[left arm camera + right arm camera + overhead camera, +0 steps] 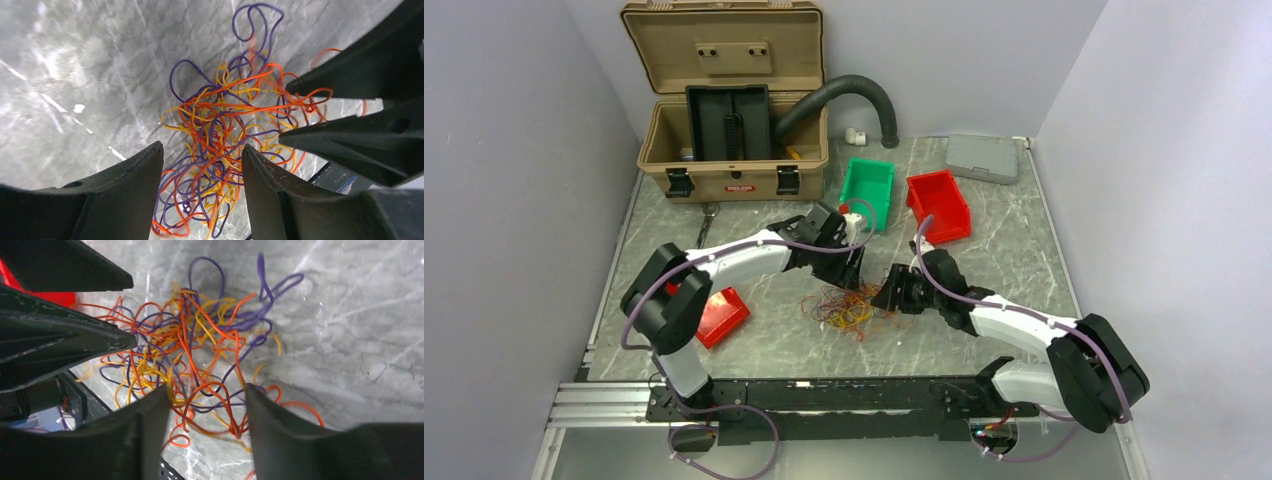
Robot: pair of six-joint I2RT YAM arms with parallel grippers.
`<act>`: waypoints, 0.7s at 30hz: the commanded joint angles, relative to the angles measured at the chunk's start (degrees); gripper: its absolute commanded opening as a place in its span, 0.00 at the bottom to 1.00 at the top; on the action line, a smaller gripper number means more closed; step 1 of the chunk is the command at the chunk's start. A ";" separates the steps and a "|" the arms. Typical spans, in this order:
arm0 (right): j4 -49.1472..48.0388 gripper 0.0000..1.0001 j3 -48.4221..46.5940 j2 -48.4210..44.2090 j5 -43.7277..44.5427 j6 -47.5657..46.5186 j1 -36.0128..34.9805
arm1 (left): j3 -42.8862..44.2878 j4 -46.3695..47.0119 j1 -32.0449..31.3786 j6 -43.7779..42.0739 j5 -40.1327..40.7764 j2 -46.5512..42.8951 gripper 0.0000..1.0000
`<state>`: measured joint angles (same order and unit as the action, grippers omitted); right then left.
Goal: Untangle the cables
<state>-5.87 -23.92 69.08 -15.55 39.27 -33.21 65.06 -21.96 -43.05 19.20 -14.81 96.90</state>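
Cables (849, 309) well inside table (1024, 262) edges.

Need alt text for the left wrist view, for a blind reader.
A tangle of thin orange, yellow and purple cables lies on a grey marbled table, its near part between the jaws of the open left gripper. The right gripper reaches in from the right, also open, at the tangle's edge.

Probably a robotics lab bench: walled marble-look table (1024, 265), parts bins (941, 205), tan toolbox (734, 170).

Orange, yellow and purple cables (220, 135) on grey marbled table (1014, 260); tan toolbox (734, 178).
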 commanded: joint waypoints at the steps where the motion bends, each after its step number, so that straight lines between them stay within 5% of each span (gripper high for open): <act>1: -4.83 0.41 2.68 0.16 -0.17 3.51 -0.36 | -0.74 3.42 0.12 2.10 -6.86 3.27 0.62; 3: -3.22 0.20 3.06 -0.99 2.63 3.46 -0.31 | -1.19 4.66 0.16 2.48 -8.46 4.56 0.61; 6: -0.32 0.01 2.76 -3.35 6.08 2.88 -0.30 | -1.33 5.76 0.16 2.64 -9.77 6.26 0.58; 9: 3.27 0.00 1.26 -4.70 9.12 1.81 -0.20 | -1.40 7.80 0.09 3.34 -13.01 8.45 0.46; 13: 9.14 0.00 -2.02 -5.09 13.41 0.67 -0.22 | -1.41 8.00 0.34 3.52 -12.55 10.08 0.00; 21: 30.08 0.00 -8.67 -11.13 40.74 6.82 0.73 | -17.11 16.09 11.46 11.69 -3.19 -8.55 0.00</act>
<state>11.35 -28.95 62.50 5.72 42.33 -33.69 54.81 -9.58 -38.74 26.48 -24.25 98.83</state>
